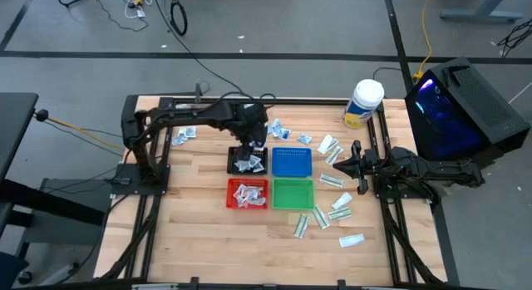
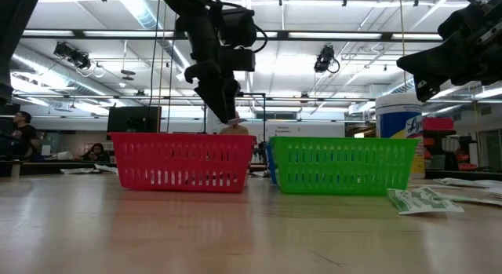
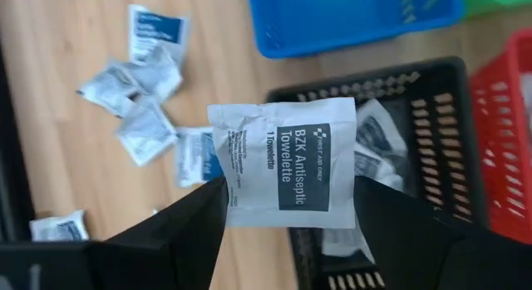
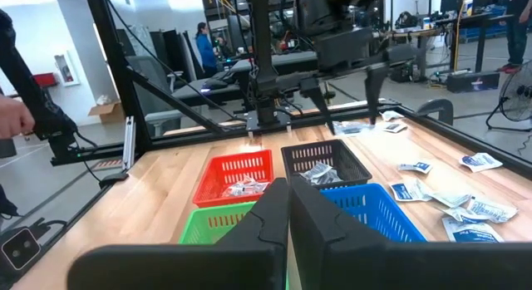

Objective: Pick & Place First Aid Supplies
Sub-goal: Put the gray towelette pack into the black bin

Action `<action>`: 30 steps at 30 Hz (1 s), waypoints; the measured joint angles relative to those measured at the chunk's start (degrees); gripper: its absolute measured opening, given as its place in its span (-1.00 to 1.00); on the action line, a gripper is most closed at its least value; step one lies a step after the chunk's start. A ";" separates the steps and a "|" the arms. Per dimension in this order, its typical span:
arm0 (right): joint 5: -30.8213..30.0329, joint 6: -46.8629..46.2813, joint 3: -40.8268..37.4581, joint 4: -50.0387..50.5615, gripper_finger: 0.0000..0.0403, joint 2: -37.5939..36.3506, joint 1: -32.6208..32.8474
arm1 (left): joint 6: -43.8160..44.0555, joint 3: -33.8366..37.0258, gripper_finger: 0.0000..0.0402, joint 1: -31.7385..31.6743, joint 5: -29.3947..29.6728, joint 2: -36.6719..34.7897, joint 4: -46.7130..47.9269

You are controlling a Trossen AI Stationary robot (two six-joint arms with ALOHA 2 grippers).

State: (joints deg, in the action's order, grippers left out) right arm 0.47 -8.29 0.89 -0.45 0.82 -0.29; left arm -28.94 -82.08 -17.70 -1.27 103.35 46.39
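Observation:
My left gripper (image 1: 248, 150) hangs over the black tray (image 1: 233, 162) and is shut on a squarish white packet (image 3: 283, 161) printed "BZK Antiseptic Towelette". Several like packets lie inside the black tray (image 3: 378, 149) and the red tray (image 1: 248, 194). More white-and-blue packets (image 1: 283, 130) lie flat on the wood at the far side. Longer white-and-green packets (image 1: 332, 180) lie right of the blue tray (image 1: 292, 161) and the green tray (image 1: 293, 193). My right gripper (image 4: 288, 208) is shut, empty, and waits above the table's right side (image 1: 349, 161). My left gripper pinches the towelette packet between its two fingers (image 3: 195, 219), which sit on the packet's two opposite side edges at its lower corners (image 3: 223, 194). The fingers come from above, pointing down. The packet is lifted clear, held flat and face-on over the black tray's rim.
A big white jar with a yellow label (image 1: 363, 103) stands at the far right corner. The four trays sit close together mid-table. Bare wood lies along the near edge (image 1: 216, 240). A black box with blue light (image 1: 465, 107) stands off the table's right.

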 joint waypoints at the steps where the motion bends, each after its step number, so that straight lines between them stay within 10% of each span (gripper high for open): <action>1: 0.00 0.00 0.00 0.00 -0.91 0.00 0.00 | 0.24 0.00 0.32 0.40 0.00 0.00 0.67; 30: 0.00 0.01 0.00 0.00 -0.91 0.00 0.00 | 16.80 4.31 0.32 3.46 -1.59 0.07 5.78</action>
State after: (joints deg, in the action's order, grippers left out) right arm 0.47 -8.29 0.89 -0.45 0.82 -0.29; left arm -12.14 -77.78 -14.23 -2.87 103.42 52.17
